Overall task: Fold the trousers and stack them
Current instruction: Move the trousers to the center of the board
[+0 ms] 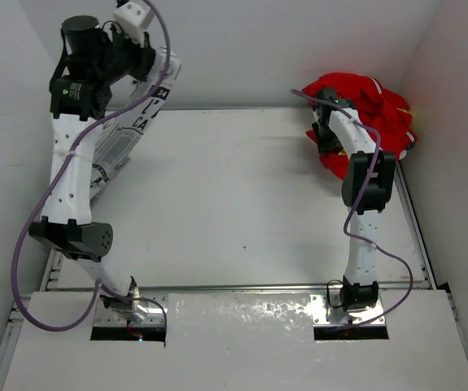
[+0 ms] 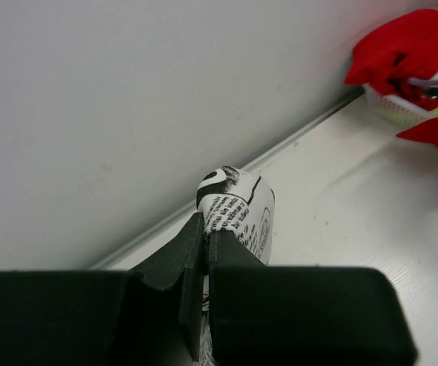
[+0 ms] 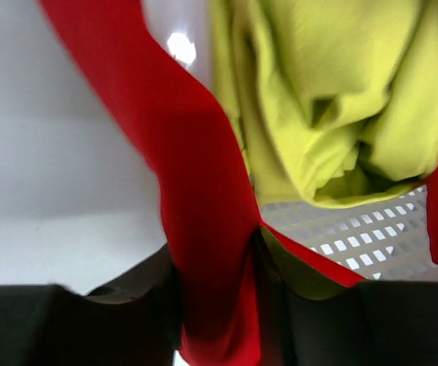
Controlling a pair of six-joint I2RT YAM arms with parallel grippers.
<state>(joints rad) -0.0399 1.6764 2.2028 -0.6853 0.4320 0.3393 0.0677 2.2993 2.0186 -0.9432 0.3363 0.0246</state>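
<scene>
View from above: the soft white trousers with black newspaper print point(image 1: 124, 138) hang from the raised left jaws at the far left corner, their long axis running down to the white bench point(image 1: 234, 195). The right arm is well apart.

Left wrist: the left jaws are closed tight on a fold of the trousers.

Right wrist: the right jaws stand narrow about a red cloth strip point(image 3: 196, 175); whether they pinch it, I cannot tell.

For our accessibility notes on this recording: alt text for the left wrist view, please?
The left end effector, shut, pinches a bunched fold of the newspaper-print trousers above the white table beside a pale wall. A red garment lies at the upper right.
</scene>
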